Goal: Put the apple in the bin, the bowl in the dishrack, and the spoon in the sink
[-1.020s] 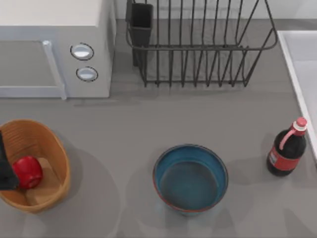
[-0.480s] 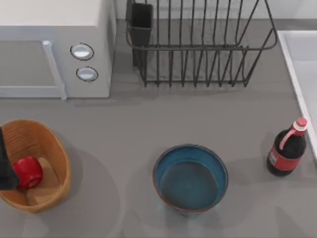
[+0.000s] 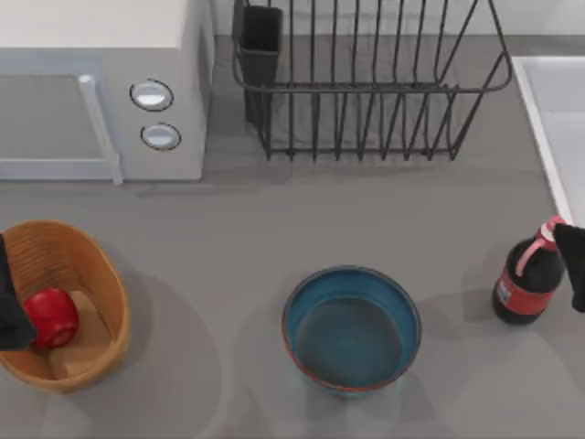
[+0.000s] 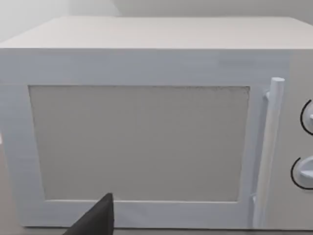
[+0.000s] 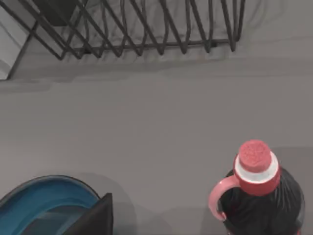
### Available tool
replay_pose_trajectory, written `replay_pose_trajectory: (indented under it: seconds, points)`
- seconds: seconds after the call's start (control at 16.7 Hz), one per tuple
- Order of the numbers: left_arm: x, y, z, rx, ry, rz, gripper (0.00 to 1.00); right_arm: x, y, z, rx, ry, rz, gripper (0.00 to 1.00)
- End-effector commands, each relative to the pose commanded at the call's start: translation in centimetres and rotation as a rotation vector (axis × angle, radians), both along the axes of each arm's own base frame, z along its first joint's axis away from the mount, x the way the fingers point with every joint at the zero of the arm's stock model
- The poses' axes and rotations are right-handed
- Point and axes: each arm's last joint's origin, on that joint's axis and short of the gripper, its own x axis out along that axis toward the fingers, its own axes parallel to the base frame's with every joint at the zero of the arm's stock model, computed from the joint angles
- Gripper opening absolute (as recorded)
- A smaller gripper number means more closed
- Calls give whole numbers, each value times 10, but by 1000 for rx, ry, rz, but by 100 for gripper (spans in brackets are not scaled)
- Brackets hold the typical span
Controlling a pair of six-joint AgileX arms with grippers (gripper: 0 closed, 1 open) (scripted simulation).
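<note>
The red apple [image 3: 52, 317] lies inside the tan wicker bin [image 3: 99, 274] at the table's front left. My left gripper [image 3: 9, 315] shows as a dark shape at the left edge, right beside the apple. The blue bowl [image 3: 352, 329] stands upright at front centre, and its rim [image 5: 46, 188] also appears in the right wrist view. At the back is the wire dishrack [image 3: 366, 87] with its dark utensil cup [image 3: 261, 41]. The white sink [image 3: 559, 119] runs along the right edge. My right gripper [image 3: 574, 265] pokes in at the right edge. The spoon is out of view.
A dark bottle with a red cap [image 3: 528, 282] [image 5: 259, 196] stands just left of my right gripper, in front of the sink. A white microwave [image 3: 101, 91] [image 4: 146, 127] with two knobs fills the back left. Open grey tabletop lies between the bowl and the dishrack.
My right gripper has come into the top view at the right edge, beside the bottle. The left gripper and the apple stay about where they were.
</note>
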Motion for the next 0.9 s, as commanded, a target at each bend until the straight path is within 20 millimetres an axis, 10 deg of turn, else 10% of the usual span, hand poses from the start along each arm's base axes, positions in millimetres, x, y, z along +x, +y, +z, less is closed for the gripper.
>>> replay_pose_trajectory:
  seconds: [0.36,0.9]
  points:
    - [0,0,0,0,0,0,100,63,80,23,-98,524,49,100]
    - [0,0,0,0,0,0,100,125,159,-14,-322,954,-38,100]
